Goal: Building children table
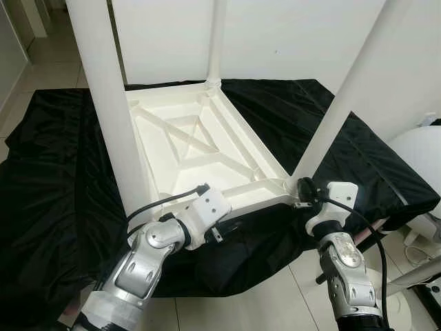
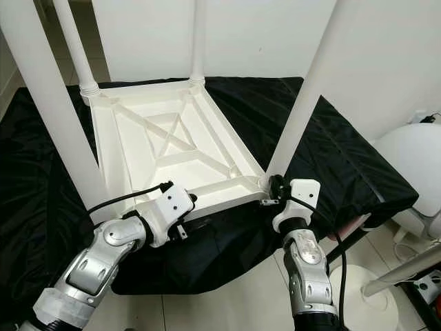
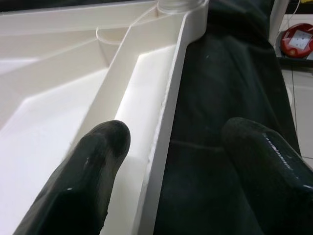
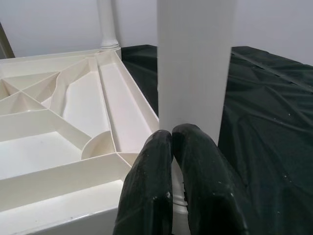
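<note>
In the eye views the white table [image 2: 172, 148] lay upside down on a black cloth [image 2: 331, 158], legs up, with both grippers at its near edge. In the left wrist view the left gripper [image 3: 176, 161] was spread wide astride the table's rim. In the right wrist view the right gripper [image 4: 171, 147] had its fingers pressed together, against the base of a leg [image 4: 193, 63].

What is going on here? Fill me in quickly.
The robot is assembling a white children's table, which lies upside down on a black cloth with its legs standing up. The left gripper is open, straddling the near rim. The right gripper is shut, its tips at the base of the near right leg.
</note>
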Tool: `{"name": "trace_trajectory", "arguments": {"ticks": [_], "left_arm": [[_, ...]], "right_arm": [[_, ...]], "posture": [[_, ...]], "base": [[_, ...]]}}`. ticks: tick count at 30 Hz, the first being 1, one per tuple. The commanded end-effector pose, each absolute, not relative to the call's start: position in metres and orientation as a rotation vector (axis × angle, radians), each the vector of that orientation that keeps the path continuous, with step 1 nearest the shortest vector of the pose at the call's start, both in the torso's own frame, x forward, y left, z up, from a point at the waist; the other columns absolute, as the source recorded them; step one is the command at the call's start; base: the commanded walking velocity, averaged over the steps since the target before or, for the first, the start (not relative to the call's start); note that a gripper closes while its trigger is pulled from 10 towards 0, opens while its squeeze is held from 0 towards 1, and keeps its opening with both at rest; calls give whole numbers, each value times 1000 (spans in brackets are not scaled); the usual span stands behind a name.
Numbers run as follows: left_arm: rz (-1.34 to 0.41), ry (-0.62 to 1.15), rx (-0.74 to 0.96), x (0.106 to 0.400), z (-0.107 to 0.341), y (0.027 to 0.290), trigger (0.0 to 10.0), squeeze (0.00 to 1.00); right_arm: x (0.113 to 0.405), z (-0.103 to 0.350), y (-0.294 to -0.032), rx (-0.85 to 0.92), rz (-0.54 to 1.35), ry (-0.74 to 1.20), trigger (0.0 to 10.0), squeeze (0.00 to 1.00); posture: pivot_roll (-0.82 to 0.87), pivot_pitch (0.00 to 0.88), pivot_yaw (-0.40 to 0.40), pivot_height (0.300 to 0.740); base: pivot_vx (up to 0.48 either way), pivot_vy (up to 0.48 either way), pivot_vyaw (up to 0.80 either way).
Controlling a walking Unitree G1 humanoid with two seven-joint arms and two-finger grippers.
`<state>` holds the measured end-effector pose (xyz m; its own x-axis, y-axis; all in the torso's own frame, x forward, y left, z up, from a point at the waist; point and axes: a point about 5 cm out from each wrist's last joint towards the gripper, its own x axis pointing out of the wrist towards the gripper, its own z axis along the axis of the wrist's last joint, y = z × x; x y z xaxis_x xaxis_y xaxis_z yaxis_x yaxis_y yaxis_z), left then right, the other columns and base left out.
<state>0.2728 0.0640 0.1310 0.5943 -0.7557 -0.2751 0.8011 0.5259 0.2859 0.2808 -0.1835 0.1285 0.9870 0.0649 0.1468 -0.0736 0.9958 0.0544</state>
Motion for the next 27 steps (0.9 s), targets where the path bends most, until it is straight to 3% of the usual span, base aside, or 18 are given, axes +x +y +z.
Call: {"name": "trace_trajectory", "arguments": {"ticks": [1, 14, 15, 16, 17, 18, 19, 20, 21, 27], "left_arm": [[-806, 181, 421, 280, 122, 67, 10000, 0], [-648, 245, 410, 295, 118, 68, 10000, 0], [-634, 238, 402, 297, 120, 68, 9137, 0], [-634, 238, 402, 297, 120, 68, 9137, 0], [-621, 233, 397, 299, 122, 68, 4706, 0], [-621, 233, 397, 299, 122, 68, 4706, 0], [-596, 228, 392, 303, 124, 68, 3255, 0], [-596, 228, 392, 303, 124, 68, 3255, 0], [-576, 224, 390, 306, 126, 69, 275, 0], [-529, 236, 384, 311, 127, 72, 0, 0]], "right_arm": [[280, 128, -179, 74, 79, -138, 10000, 0], [286, 131, -169, 91, 90, -150, 10000, 0], [286, 131, -168, 92, 86, -153, 10000, 0], [286, 131, -168, 92, 86, -153, 10000, 0], [286, 132, -168, 93, 86, -155, 10000, 0], [286, 132, -168, 93, 86, -155, 10000, 0], [287, 132, -167, 95, 85, -156, 10000, 0], [287, 132, -167, 95, 85, -156, 10000, 0], [287, 132, -166, 97, 85, -158, 10000, 0], [288, 133, -166, 101, 81, -160, 10000, 0]], "posture": [[4, 31, -67, 740], [4, 26, -67, 740], [4, 25, -68, 740], [4, 25, -68, 740], [4, 25, -68, 740], [4, 25, -68, 740], [4, 25, -68, 740], [4, 25, -68, 740], [1, 21, -62, 740], [-2, 18, -58, 740]], "base": [[0, 0, 0], [0, 0, 0], [0, 0, 0], [0, 0, 0], [0, 0, 0], [0, 0, 0], [0, 0, 0], [0, 0, 0], [0, 0, 0], [0, 0, 0]]}}
